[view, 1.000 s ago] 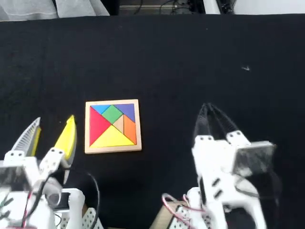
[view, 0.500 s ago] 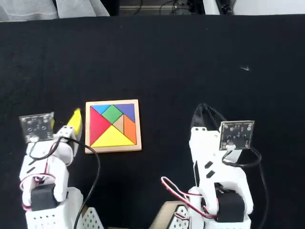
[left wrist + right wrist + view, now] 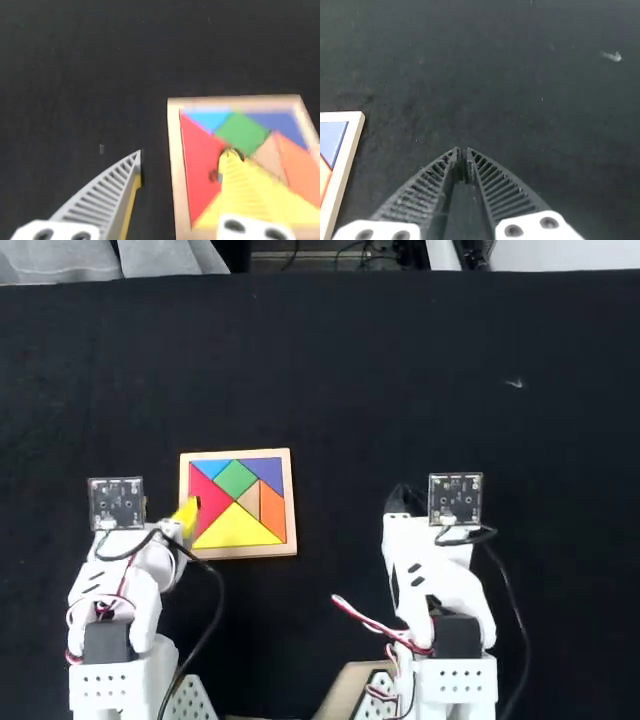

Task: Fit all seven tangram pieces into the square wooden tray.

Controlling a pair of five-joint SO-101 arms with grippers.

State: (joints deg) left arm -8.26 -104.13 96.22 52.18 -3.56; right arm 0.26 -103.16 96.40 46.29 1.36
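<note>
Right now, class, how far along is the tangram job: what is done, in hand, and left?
Done: the wooden tray looks full, seven coloured pieces lying flat with no gap showing. In hand: nothing; the left gripper is open, one finger over the red piece, and the right gripper is shut over the black cloth. Left: seemingly nothing to place.

We see the square wooden tray (image 3: 237, 452) lying flat on the black table (image 3: 400, 390), left of centre in the high view. Seven flat pieces fill it:

- a large red triangle (image 3: 208, 502) on the left
- a large yellow triangle (image 3: 238, 531) along the near edge
- a light blue triangle (image 3: 210, 468), a green square (image 3: 237, 478) and a blue triangle (image 3: 270, 472) along the far edge
- a tan triangle (image 3: 249, 501) in the middle
- an orange parallelogram (image 3: 275, 514) on the right
</note>
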